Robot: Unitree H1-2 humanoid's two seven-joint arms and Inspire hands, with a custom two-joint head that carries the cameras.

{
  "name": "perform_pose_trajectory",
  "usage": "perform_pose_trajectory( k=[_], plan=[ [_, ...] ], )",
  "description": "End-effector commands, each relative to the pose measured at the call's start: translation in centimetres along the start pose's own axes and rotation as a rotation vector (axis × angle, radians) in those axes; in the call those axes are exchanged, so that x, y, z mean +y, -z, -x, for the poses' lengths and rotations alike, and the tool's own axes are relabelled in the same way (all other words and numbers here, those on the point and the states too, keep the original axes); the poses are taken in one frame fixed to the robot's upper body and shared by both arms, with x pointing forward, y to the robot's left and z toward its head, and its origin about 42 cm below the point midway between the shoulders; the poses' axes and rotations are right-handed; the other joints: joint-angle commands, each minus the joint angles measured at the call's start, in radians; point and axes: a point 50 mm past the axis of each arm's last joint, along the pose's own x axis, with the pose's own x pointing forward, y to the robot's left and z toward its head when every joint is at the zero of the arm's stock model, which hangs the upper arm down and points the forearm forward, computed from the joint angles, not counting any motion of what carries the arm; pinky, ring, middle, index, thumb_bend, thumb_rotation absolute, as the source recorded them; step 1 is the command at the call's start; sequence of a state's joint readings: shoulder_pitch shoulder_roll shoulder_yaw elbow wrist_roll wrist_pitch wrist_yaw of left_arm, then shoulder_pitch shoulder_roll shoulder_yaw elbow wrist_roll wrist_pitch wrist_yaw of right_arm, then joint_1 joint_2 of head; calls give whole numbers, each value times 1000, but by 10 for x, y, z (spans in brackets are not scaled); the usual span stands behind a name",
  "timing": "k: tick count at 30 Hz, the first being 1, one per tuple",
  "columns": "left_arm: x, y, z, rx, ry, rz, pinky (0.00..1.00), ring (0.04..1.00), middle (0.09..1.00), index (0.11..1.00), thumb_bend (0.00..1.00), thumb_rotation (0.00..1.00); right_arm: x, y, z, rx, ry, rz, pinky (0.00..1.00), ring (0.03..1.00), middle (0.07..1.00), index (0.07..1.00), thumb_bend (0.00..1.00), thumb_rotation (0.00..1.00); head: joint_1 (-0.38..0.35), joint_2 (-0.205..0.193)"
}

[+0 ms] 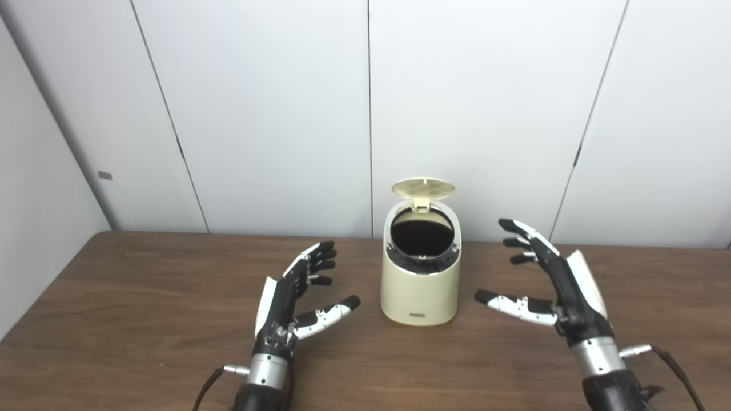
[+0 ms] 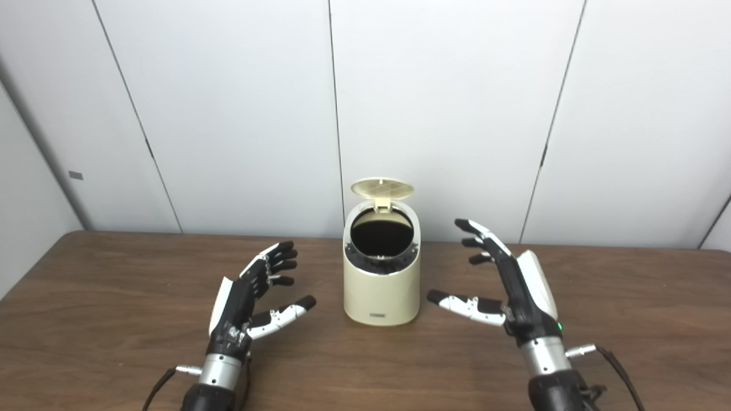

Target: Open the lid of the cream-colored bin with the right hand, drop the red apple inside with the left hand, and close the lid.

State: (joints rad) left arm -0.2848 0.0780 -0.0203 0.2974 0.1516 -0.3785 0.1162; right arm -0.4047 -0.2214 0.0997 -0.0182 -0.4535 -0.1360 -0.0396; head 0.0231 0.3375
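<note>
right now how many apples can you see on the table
0. No apple shows on the table or in either robot hand; left and right are both open and empty. One may lie hidden inside the open bin, whose inside is dark.

The bin's (image 1: 421,285) dark inside hides its contents; the desk (image 1: 143,319) is cut off at the pictures' edges.

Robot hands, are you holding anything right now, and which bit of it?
Nothing is held. The left hand and right hand are both open, fingers spread, either side of the cream bin, touching nothing. Its lid stands open; no apple shows.
</note>
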Motion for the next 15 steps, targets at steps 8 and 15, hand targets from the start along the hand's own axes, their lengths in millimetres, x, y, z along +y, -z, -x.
perform_pose_trajectory(
  k=[8,15],
  plan=[
    [5,4,4,-1,-7,-20,688,766,781,795,723,55,-49,-58,-85,-168,-76,308,612,831,853,844,627,544,-18,2],
    [4,6,3,0,4,-14,660,750,772,785,704,11,-61,-69,-109,-169,-141,457,703,877,838,834,670,591,-16,1]
  ],
)
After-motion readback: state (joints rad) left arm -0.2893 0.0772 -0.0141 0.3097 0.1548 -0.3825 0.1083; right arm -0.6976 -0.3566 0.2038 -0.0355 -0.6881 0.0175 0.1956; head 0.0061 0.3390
